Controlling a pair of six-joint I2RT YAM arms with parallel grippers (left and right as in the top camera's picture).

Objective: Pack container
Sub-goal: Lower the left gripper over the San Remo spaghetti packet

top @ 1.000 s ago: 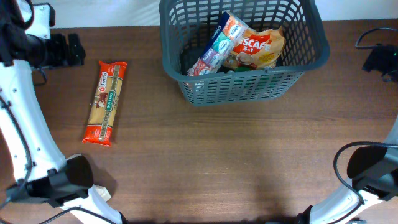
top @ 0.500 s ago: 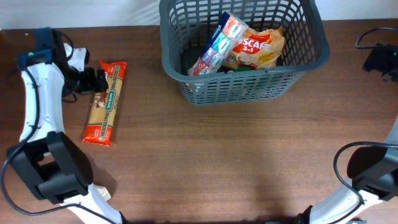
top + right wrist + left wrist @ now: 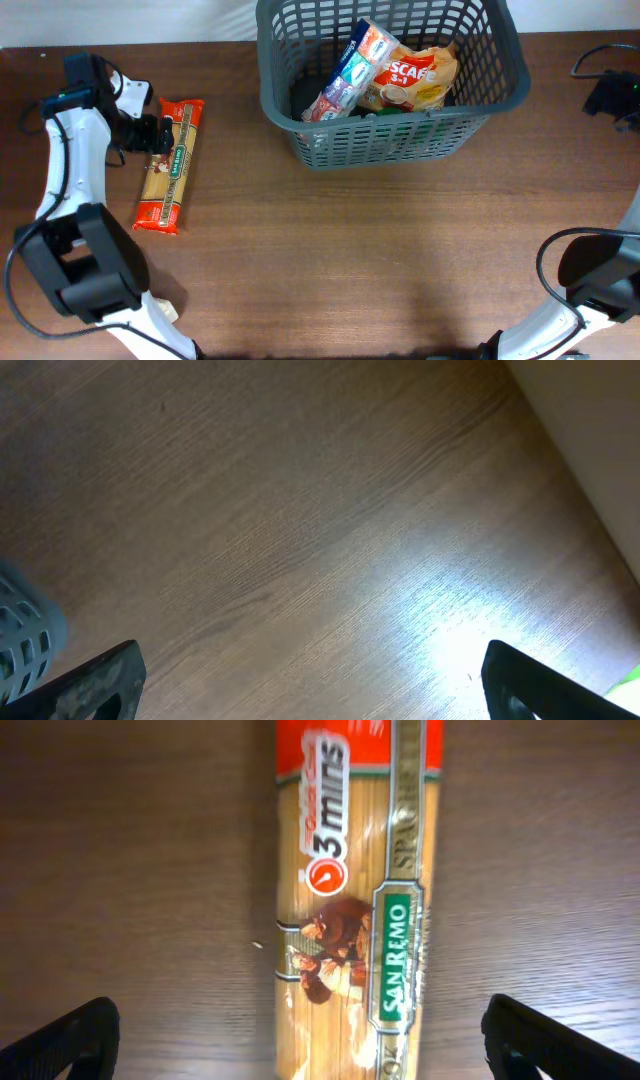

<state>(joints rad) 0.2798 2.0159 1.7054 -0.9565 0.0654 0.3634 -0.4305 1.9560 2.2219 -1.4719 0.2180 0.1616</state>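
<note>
Long red-and-yellow plastic spaghetti packet: both ends ran past the left wrist view's edges.
Dark grey slotted plastic basket: far rim was cut off overhead.
Orange foil coffee bag: lower part was hidden by the basket wall.

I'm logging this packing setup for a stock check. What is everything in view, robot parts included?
basket: one, dark grey, far centre of the table.
coffee-mix bag: one, orange and red, inside the basket.
blue-and-white packet: one, inside the basket, leaning against the coffee-mix bag.
spaghetti packet: one, red ends and clear middle, flat on the table left of the basket.
table: one, brown wood.
left arm: one, white, over the table's left side.
left claw: one, black, open, above the spaghetti packet's middle.
right claw: one, black, open, above bare table with a corner of the basket beside it.
</note>
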